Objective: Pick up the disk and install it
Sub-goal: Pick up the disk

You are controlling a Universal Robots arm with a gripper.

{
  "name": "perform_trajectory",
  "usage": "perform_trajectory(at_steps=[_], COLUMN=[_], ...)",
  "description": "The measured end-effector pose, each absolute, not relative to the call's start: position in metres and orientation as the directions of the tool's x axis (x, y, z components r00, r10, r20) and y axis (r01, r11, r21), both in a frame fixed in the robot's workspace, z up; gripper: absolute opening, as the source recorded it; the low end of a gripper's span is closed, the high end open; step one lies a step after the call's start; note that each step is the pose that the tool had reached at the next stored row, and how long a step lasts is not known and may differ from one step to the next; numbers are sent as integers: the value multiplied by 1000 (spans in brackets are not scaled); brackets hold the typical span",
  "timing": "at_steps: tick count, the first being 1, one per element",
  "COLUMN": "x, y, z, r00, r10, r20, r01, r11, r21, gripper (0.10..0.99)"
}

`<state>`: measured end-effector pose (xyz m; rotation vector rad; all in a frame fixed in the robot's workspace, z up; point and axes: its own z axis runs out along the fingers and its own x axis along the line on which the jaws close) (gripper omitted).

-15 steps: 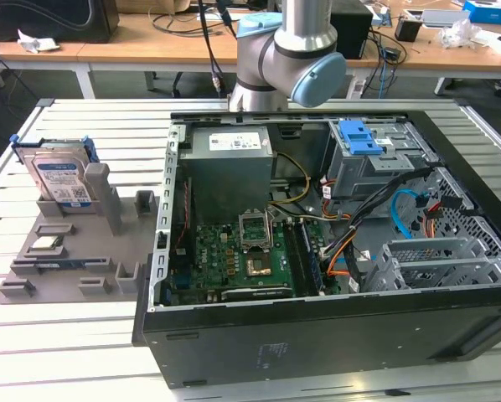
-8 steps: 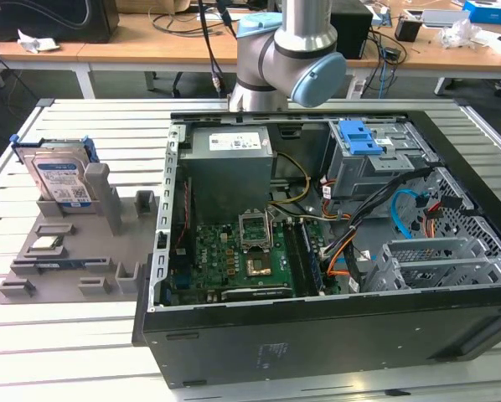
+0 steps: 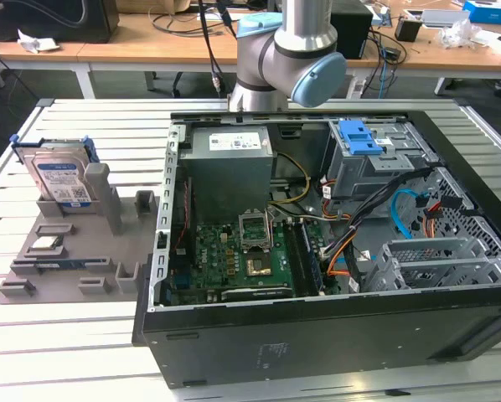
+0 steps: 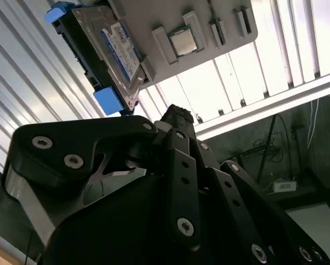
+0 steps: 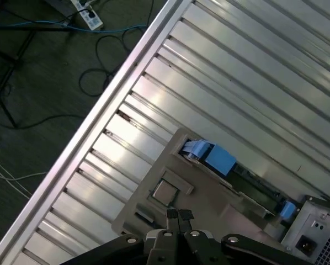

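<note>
One slatted metal surface carries one open computer case across the centre and right of the exterior view, and one grey holder plate at the exterior view's left. One robot arm rises behind the case at top centre. On that plate one disk stands on edge in the upper left of the frame, with one small silver chip lying flat just below it. In both wrist views the one hand has its fingers pressed together on nothing, and the disk sits well apart from its tips, untouched.
</note>
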<state>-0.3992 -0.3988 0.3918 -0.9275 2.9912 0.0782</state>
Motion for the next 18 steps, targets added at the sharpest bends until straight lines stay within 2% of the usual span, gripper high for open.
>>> perform_trajectory(at_steps=[18], x=[-399], y=[-399], z=[392], r00=[-687], r10=[-726], r20=[-16], r01=[-726], r11=[686], r21=[37], gripper=[106])
